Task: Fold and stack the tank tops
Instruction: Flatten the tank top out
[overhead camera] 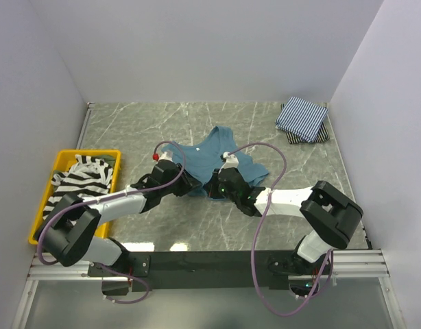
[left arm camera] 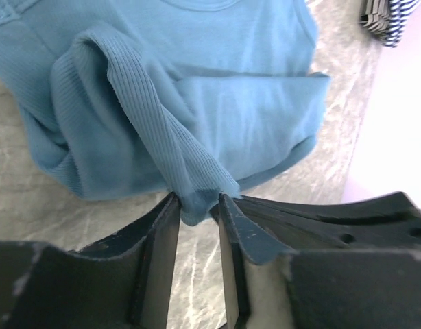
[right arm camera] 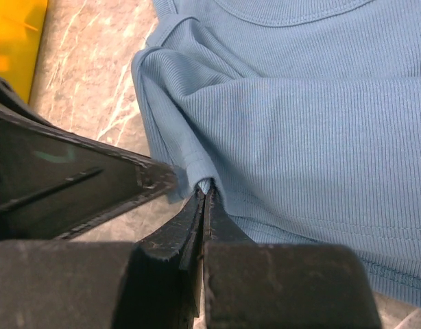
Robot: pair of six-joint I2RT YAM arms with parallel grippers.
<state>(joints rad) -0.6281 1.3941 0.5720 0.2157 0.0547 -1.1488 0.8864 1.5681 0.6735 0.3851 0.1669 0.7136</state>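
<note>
Ribbed teal tank top (overhead camera: 221, 147), hem bunched up

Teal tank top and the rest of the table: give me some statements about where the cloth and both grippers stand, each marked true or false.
1. The right gripper is pinched shut on the teal tank top. True.
2. The left gripper hangs apart from the teal tank top. False: a raised fold of it sits between the fingers.
3. The black-and-white striped top lies in the yellow bin. True.
4. The folded pinstriped top sits at the table's far left corner. False: it is at the far right corner.
5. The teal tank top lies on the pinstriped top. False: it is mid-table, apart from it.
</note>
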